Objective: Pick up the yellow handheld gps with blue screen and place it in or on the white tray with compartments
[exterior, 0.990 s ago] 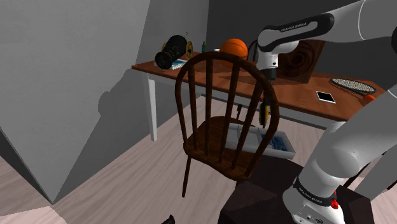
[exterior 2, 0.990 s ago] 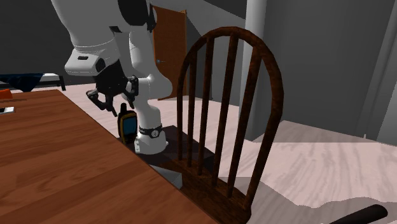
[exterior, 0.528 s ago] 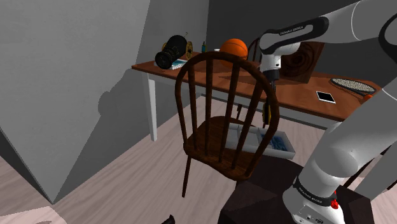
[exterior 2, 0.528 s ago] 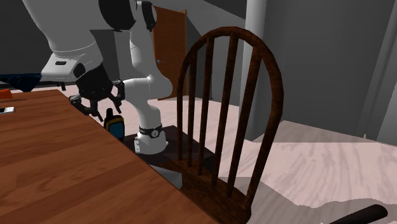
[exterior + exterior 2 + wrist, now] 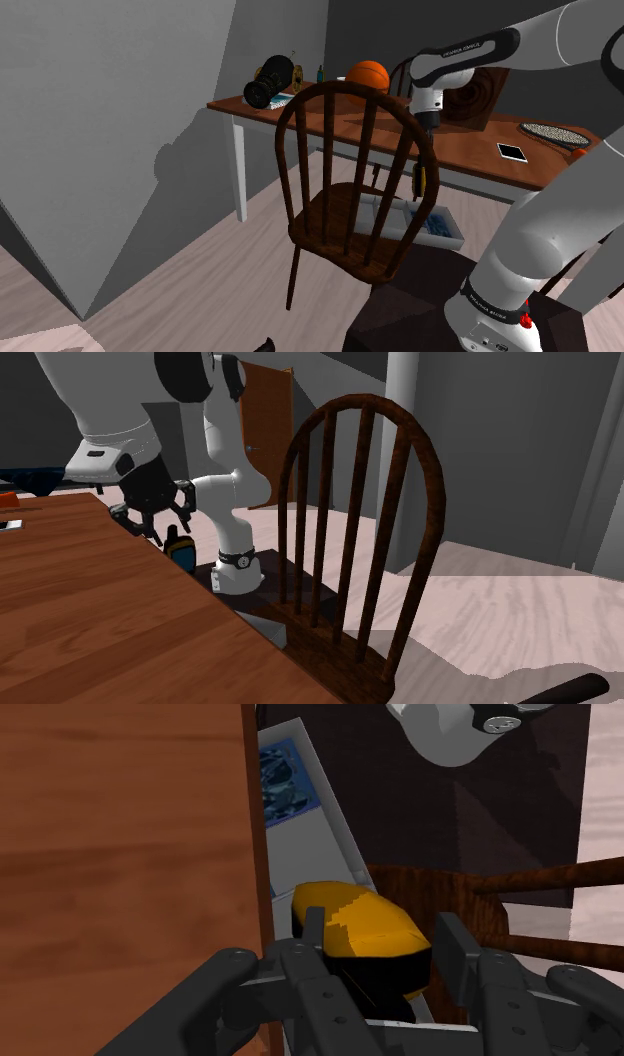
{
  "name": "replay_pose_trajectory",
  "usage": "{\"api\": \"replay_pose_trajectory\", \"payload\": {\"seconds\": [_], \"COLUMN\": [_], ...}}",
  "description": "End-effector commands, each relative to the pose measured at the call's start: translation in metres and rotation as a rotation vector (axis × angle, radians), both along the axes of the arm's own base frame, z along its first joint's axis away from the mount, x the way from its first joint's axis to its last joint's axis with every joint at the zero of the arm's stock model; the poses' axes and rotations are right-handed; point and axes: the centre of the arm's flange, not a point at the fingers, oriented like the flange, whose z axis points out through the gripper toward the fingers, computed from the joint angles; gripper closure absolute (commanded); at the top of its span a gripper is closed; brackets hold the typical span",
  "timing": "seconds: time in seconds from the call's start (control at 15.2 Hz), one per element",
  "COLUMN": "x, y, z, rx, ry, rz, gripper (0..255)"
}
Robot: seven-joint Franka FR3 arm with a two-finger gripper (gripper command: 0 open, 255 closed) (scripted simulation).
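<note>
the tool (image 5: pixel 382 928) clasped the yellow handheld gps (image 5: pixel 352 916) just beside the edge of the wooden desk (image 5: pixel 120 854), above the white tray (image 5: pixel 320 844).

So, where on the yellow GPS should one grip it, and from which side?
Across its narrow width near the top end, coming from above. The yellow GPS hangs upright and its body is long and rounded, so its two side faces suit the tool, which clasps it there.

No text I can read for certain, light lettering along the white arm's (image 5: pixel 545 225) upper link (image 5: pixel 465 47), another line on the black band (image 5: pixel 490 300) above its base, both too small for me.
</note>
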Motion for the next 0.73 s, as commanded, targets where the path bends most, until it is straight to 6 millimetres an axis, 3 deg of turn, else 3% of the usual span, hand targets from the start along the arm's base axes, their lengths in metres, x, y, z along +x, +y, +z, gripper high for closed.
{"api": "replay_pose_trajectory", "payload": {"seconds": [0.0, 0.66], "x": [0.003, 0.003], "y": [-0.001, -0.001], "z": [-0.048, -0.096], "rx": [-0.002, -0.002], "ry": [0.030, 0.030], "rz": [-0.002, -0.002], "gripper": [255, 255]}}
